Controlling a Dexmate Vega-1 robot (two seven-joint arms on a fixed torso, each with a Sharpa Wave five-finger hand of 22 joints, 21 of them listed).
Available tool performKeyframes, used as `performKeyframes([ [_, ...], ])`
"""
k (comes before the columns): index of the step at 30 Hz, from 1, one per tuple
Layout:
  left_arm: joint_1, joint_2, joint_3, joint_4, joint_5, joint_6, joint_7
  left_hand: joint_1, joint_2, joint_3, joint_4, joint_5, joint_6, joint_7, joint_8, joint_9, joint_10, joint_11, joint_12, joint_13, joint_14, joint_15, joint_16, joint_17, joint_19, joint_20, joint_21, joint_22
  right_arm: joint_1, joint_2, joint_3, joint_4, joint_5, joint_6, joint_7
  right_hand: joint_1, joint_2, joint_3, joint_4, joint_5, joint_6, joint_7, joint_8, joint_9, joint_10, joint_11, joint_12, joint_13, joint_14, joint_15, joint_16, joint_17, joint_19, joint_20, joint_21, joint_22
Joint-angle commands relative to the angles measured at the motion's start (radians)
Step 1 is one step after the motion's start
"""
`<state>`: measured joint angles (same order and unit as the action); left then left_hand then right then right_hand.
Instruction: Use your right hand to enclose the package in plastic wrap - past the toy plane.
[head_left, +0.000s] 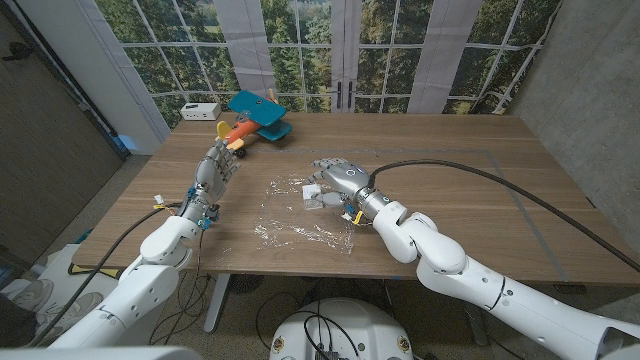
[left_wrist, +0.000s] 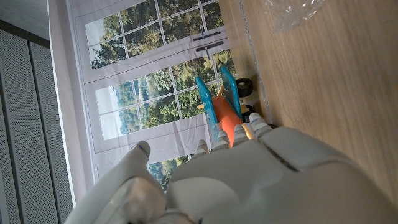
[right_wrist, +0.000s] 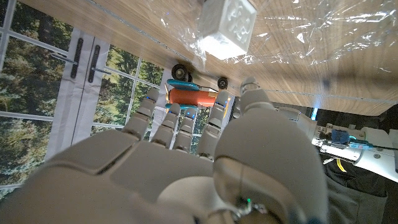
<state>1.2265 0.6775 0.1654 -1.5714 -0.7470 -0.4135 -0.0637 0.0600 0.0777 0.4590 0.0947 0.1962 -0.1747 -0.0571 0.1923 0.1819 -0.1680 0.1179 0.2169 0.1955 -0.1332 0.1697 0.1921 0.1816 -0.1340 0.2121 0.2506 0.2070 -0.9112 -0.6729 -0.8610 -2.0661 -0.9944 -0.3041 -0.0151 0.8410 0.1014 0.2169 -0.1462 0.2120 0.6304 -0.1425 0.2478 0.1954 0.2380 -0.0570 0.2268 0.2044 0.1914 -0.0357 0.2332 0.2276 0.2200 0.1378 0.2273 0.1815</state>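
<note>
I see my right hand (head_left: 334, 176) near the middle of the wooden worktop (head_left: 480, 190), its fingers (right_wrist: 163, 124) spread apart and holding nothing. Just beside it the small white box-shaped package (head_left: 313, 194) sits on the crinkled clear plastic wrap (head_left: 295, 225), which lies toward the near edge. My left hand (head_left: 212, 168) stands with fingers apart, empty. The orange and blue toy plane (head_left: 254, 121) is at the far edge.
</note>
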Motion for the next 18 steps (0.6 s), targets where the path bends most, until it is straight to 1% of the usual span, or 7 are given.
performKeyframes([
  [1,0.006,0.016,-0.013,-0.005,-0.018,-0.008,-0.031,0.004,0.0,0.0,-0.004,0.0,-0.048,-0.004,-0.002,0.002,-0.007,0.002,-0.001,0.003,0.003,0.007,-0.002,0.002,0.008,0.001,-0.004,0.002,-0.06,0.014,0.003,-0.046,-0.059,-0.008,0.009,-0.013,-0.02,-0.004,0.008,0.003,0.004,0.016,-0.004,0.001,0.004,0.002,-0.001,0.003,-0.015,-0.006,-0.002,0.002,-0.011,0.004,-0.009,0.0],
  [3,0.015,0.022,-0.019,-0.012,-0.019,-0.007,-0.028,0.004,0.0,0.0,-0.004,0.0,-0.048,-0.004,-0.002,0.002,-0.008,0.0,-0.001,0.003,0.003,0.006,-0.003,0.002,0.008,0.001,-0.004,0.002,-0.07,0.017,-0.004,-0.056,-0.084,-0.015,0.016,-0.016,-0.026,-0.007,0.008,0.004,0.009,0.017,-0.004,0.001,-0.001,0.001,-0.005,0.003,-0.025,-0.001,-0.007,0.001,-0.02,0.008,-0.013,0.0],
  [6,0.027,0.021,-0.032,-0.012,-0.043,-0.013,-0.043,0.004,0.0,0.0,-0.004,0.0,-0.048,-0.005,-0.002,0.002,-0.008,0.003,-0.001,0.003,0.002,0.006,-0.003,0.002,0.008,0.001,-0.005,0.002,-0.081,0.032,-0.023,-0.067,-0.143,-0.043,0.058,-0.015,-0.032,-0.007,0.005,0.007,0.011,0.016,-0.005,0.002,-0.012,-0.003,-0.011,0.003,-0.039,0.0,-0.012,0.001,-0.029,0.009,-0.018,0.0],
  [8,0.037,0.029,-0.041,-0.014,-0.045,-0.014,-0.045,0.004,0.0,0.0,-0.004,0.0,-0.048,-0.004,-0.002,0.002,-0.007,0.002,-0.001,0.003,0.002,0.006,-0.003,0.002,0.008,0.001,-0.005,0.002,-0.088,0.047,-0.035,-0.07,-0.182,-0.068,0.093,-0.015,-0.037,-0.007,0.004,0.013,-0.008,0.003,-0.017,0.003,-0.035,-0.011,-0.022,0.003,-0.065,0.007,-0.021,0.001,-0.05,0.014,-0.026,0.0],
  [10,0.048,0.033,-0.052,-0.017,-0.059,-0.014,-0.054,0.004,0.0,0.0,-0.004,0.0,-0.047,-0.004,-0.001,0.002,-0.007,0.002,-0.001,0.003,0.001,0.005,-0.003,0.002,0.007,0.001,-0.005,0.002,-0.099,0.065,-0.046,-0.07,-0.221,-0.095,0.116,-0.007,-0.039,-0.003,-0.001,0.018,-0.036,-0.007,-0.031,0.004,-0.06,-0.008,-0.031,0.003,-0.088,0.021,-0.028,0.001,-0.072,0.021,-0.033,0.0],
  [13,0.068,0.055,-0.071,-0.03,-0.061,-0.001,-0.05,0.004,0.0,0.0,-0.004,0.0,-0.047,-0.004,-0.001,0.002,-0.007,0.002,-0.001,0.003,0.0,0.006,-0.004,0.002,0.007,0.002,-0.005,0.002,-0.112,0.097,-0.069,-0.059,-0.301,-0.138,0.144,-0.004,-0.039,-0.001,-0.001,0.021,-0.059,-0.007,-0.041,0.005,-0.076,-0.005,-0.035,0.003,-0.108,0.031,-0.032,0.002,-0.085,0.029,-0.036,0.001],
  [18,0.095,0.067,-0.102,-0.04,-0.1,0.015,-0.067,0.003,-0.001,-0.001,-0.004,0.0,-0.049,-0.006,-0.002,0.002,-0.009,0.002,-0.002,0.003,-0.002,0.006,-0.004,0.002,0.007,0.002,-0.005,0.002,-0.135,0.137,-0.071,-0.054,-0.304,-0.164,0.177,-0.009,-0.04,-0.003,0.003,0.022,-0.073,-0.002,-0.046,0.006,-0.082,-0.003,-0.036,0.003,-0.118,0.037,-0.033,0.003,-0.094,0.036,-0.037,0.001],
])
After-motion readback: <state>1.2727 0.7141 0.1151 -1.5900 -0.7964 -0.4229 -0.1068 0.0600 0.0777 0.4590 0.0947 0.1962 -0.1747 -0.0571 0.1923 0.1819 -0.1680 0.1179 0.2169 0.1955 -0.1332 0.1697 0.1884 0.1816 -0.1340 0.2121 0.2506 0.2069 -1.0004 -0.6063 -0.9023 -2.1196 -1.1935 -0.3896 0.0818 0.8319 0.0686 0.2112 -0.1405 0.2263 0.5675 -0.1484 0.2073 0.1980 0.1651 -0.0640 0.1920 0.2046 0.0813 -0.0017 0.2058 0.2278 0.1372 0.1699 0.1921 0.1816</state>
